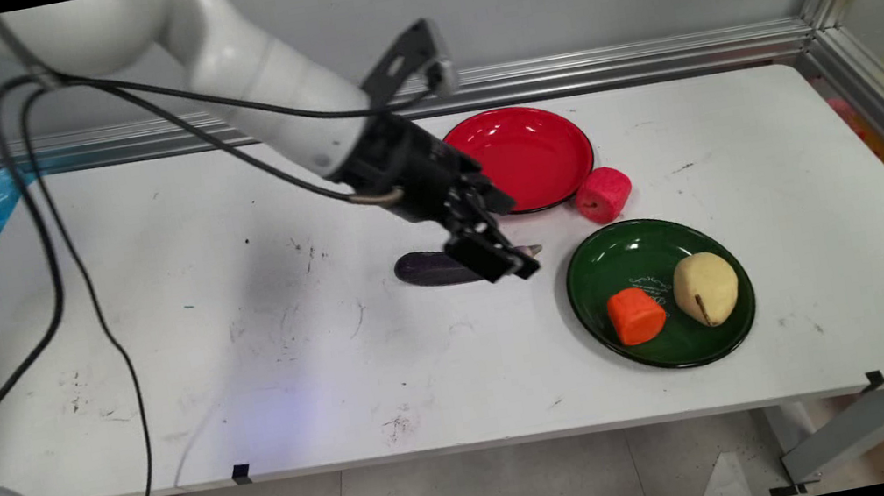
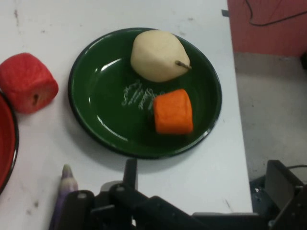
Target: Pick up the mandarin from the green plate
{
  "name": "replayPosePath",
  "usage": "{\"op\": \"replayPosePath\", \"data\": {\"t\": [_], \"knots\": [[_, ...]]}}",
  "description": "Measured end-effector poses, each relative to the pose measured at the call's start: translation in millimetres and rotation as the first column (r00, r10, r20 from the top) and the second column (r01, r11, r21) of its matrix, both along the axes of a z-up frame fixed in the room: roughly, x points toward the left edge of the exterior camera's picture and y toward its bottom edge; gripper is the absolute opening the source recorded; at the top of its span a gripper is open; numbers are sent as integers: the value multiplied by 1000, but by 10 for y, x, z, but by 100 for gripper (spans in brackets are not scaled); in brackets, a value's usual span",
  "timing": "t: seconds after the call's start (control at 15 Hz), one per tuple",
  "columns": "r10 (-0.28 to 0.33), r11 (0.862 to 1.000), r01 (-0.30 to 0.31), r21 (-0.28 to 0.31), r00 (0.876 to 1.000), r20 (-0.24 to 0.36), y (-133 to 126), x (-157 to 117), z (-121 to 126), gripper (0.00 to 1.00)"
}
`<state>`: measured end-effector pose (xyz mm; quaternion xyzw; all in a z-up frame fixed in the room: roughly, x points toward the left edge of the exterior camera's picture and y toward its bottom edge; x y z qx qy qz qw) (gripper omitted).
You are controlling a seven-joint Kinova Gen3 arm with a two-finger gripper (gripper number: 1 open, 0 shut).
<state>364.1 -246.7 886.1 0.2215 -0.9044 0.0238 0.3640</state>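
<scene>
One glossy green plate point(image 1: 591, 295) with pale pear point(image 1: 706, 288), orange chunk point(image 1: 636, 316), gripper point(image 1: 508, 260) above purple eggplant point(image 1: 432, 269), claw open.

The black gripper point(image 1: 510, 259) hangs high over a dark purple eggplant point(image 1: 436, 268) lying on the white table point(image 1: 247, 359), with an empty red plate point(image 1: 525, 155) behind, a red block point(image 1: 603, 194) beside it, and a green plate point(image 1: 638, 252) holding an orange piece point(image 1: 636, 316) and a pale pear point(image 1: 706, 289).
</scene>
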Motion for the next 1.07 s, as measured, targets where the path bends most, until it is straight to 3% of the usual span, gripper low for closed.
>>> {"op": "replayPosePath", "data": {"t": [1.07], "knots": [[30,998,-36,42,992,122,-452,-1252,-858,100]]}}
